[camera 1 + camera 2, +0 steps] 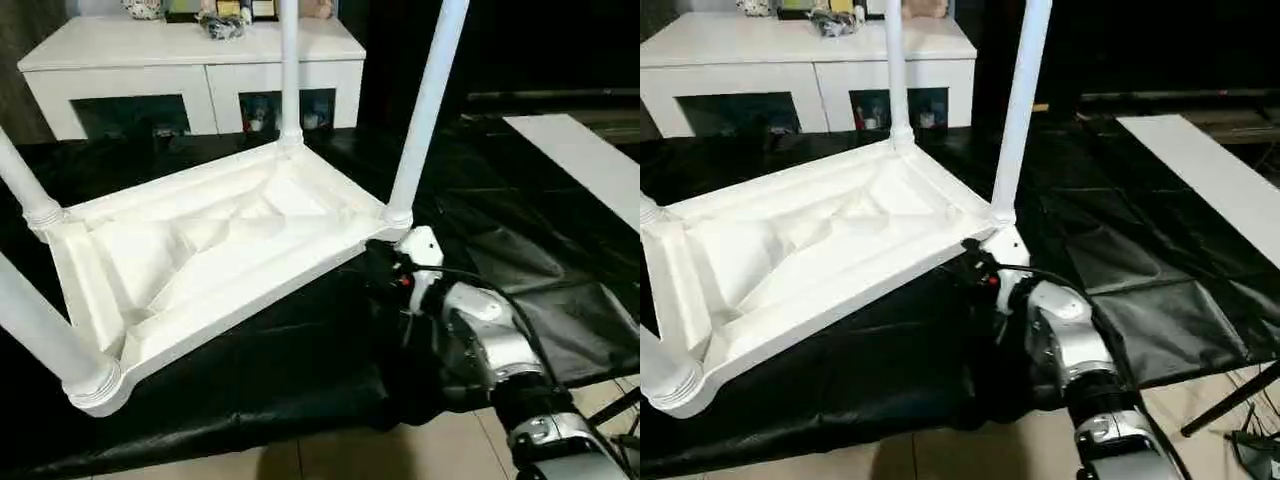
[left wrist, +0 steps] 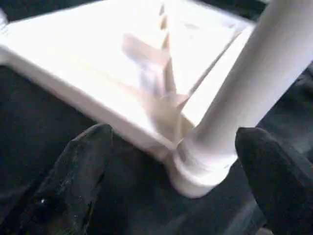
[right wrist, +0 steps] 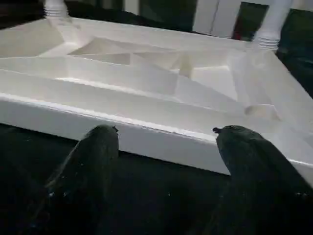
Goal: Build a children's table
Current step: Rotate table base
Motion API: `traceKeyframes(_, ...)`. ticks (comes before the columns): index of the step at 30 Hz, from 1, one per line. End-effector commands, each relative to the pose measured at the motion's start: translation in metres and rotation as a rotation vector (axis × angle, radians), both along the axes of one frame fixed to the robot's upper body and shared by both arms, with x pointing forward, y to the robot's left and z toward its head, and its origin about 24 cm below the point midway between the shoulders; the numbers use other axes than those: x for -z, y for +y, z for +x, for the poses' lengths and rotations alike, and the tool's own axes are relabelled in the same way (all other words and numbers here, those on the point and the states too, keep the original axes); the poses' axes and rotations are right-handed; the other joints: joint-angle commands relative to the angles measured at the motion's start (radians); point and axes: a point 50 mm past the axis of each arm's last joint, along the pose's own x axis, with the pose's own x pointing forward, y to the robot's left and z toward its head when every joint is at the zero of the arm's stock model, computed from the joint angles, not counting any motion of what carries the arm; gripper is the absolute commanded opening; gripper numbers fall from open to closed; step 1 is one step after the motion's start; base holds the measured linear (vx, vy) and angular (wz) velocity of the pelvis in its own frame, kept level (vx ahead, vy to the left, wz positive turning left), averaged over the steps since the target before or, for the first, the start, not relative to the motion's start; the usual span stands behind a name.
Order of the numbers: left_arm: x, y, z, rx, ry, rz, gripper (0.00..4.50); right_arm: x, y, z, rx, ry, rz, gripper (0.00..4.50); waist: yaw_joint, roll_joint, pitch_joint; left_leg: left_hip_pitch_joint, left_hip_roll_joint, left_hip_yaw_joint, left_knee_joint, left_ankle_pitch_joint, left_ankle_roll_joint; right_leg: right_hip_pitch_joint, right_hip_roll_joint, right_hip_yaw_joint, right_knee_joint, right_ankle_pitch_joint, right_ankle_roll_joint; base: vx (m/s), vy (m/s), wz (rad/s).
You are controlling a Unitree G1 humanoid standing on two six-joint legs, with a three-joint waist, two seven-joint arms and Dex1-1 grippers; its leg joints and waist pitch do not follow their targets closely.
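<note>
Black sheeting (image 1: 300,360) over worktable, white cabinet (image 1: 190,70) behind. Tabletop (image 1: 215,250) inverted, four legs (image 1: 425,110) socketed upright. Right gripper (image 3: 164,161) wide, empty, just short of the near rim; left gripper (image 2: 171,166) wide, empty, flanking a corner leg. Step judged: assembly done; next, grasp and turn upright. Writing: none legible.
</note>
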Motion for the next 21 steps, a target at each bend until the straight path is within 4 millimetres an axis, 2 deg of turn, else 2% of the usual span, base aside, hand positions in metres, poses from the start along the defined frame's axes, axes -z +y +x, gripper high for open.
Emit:
traceKeyframes(1, -0.01, -0.017, 0.016, 0.088, -0.072, -0.053, 4.46, 0.011, -0.008, 0.001, 0.083, 0.028, -0.059, 3.59, 0.0, 0.024, -0.028, 0.034, 0.055, -0.036, -0.113, -0.611, -0.067, -0.006, -0.044, 0.04, -0.09, -0.573, -0.141, 0.0, 0.0, 0.0)
traceKeyframes(3, -0.011, -0.019, 0.018, 0.1, -0.08, -0.06, 4.46, 0.011, -0.008, 0.001, 0.094, 0.027, -0.064, 3.59, 0.0, 0.026, -0.023, 0.037, 0.053, -0.036, -0.112, -0.625, -0.067, -0.009, -0.044, 0.039, -0.095, -0.594, -0.14, 0.0, 0.0, 0.0)
traceKeyframes(5, -0.011, -0.031, 0.028, 0.152, -0.104, -0.083, 4.46, 0.012, -0.009, 0.002, 0.127, 0.026, -0.065, 3.59, -0.001, 0.025, -0.029, 0.031, 0.053, -0.04, -0.114, -0.601, -0.062, 0.002, -0.045, 0.038, -0.089, -0.586, -0.126, 0.0, 0.0, 0.0)
traceKeyframes(8, -0.012, -0.04, 0.032, 0.196, -0.095, -0.103, 4.46, 0.014, -0.007, 0.001, 0.133, 0.035, -0.061, 3.59, -0.002, 0.024, -0.028, 0.031, 0.053, -0.036, -0.111, -0.59, -0.058, -0.001, -0.044, 0.041, -0.089, -0.578, -0.133, 0.0, 0.0, 0.0)
traceKeyframes(10, -0.012, -0.044, 0.034, 0.211, -0.095, -0.114, 4.46, 0.016, -0.006, 0.001, 0.137, 0.037, -0.069, 3.59, -0.006, 0.022, -0.03, 0.025, 0.053, -0.038, -0.112, -0.576, -0.058, 0.004, -0.043, 0.04, -0.086, -0.57, -0.134, 0.0, 0.0, 0.0)
traceKeyframes(13, -0.01, -0.049, 0.034, 0.226, -0.081, -0.127, 4.46, 0.019, -0.004, 0.001, 0.148, 0.044, -0.075, 3.59, -0.008, 0.023, -0.03, 0.029, 0.052, -0.036, -0.109, -0.574, -0.058, 0.001, -0.042, 0.041, -0.088, -0.57, -0.136, 0.0, 0.0, 0.0)
traceKeyframes(15, -0.007, -0.051, 0.035, 0.227, -0.074, -0.126, 4.46, 0.02, -0.003, 0.0, 0.15, 0.044, -0.078, 3.59, -0.01, 0.019, -0.031, 0.026, 0.051, -0.036, -0.11, -0.564, -0.056, 0.003, -0.041, 0.041, -0.087, -0.558, -0.141, 0.0, 0.0, 0.0)
traceKeyframes(17, -0.005, -0.053, 0.036, 0.225, -0.077, -0.128, 4.46, 0.021, -0.003, 0.0, 0.153, 0.045, -0.082, 3.59, -0.01, 0.021, -0.031, 0.025, 0.052, -0.035, -0.109, -0.552, -0.053, 0.003, -0.04, 0.041, -0.084, -0.541, -0.144, 0.0, 0.0, 0.0)
traceKeyframes(19, -0.002, -0.064, 0.045, 0.223, -0.112, -0.15, 4.46, 0.025, -0.001, 0.003, 0.193, 0.064, -0.104, 3.59, -0.01, 0.017, -0.032, 0.025, 0.053, -0.034, -0.109, -0.545, -0.052, 0.002, -0.04, 0.043, -0.083, -0.528, -0.148, 0.0, 0.0, 0.0)
traceKeyframes(21, -0.001, -0.068, 0.048, 0.225, -0.12, -0.159, 4.46, 0.026, 0.0, 0.004, 0.208, 0.068, -0.114, 3.59, -0.009, 0.021, -0.034, 0.03, 0.051, -0.032, -0.107, -0.537, -0.058, -0.001, -0.041, 0.046, -0.083, -0.507, -0.161, 0.0, 0.0, 0.0)
